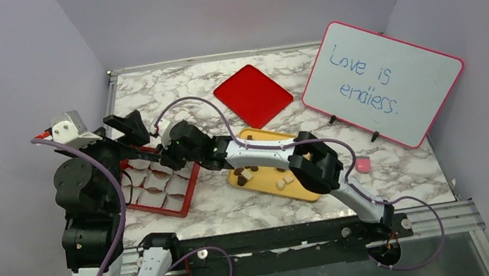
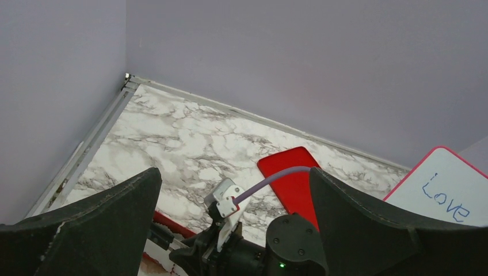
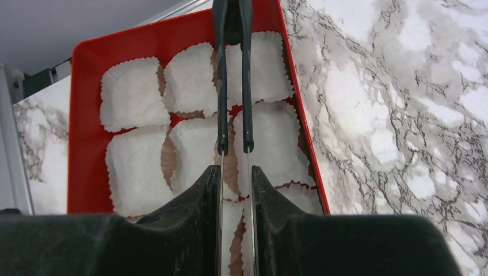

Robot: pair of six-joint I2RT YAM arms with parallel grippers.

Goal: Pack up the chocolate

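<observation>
Several small chocolates, dark brown [image 1: 251, 170] and cream [image 1: 281, 184], lie on a yellow tray [image 1: 265, 181] at mid-table. A red box [image 1: 186, 201] with white paper cups [image 3: 135, 95] stands to its left; the cups in view are empty. My right gripper [image 3: 236, 172] is shut on thin black-tipped tongs [image 3: 232, 86] that reach over the box's cups [image 1: 167, 155]. I cannot tell whether the tongs' far tips hold anything. My left gripper [image 2: 233, 175] is open and empty, raised above the box's far left corner [image 1: 128, 128].
A red lid [image 1: 252, 95] lies flat behind the tray. A pink-framed whiteboard [image 1: 384, 80] reading "Love is endless." stands at the right. A small pink block [image 1: 363, 164] sits near it. Grey walls enclose the marble table.
</observation>
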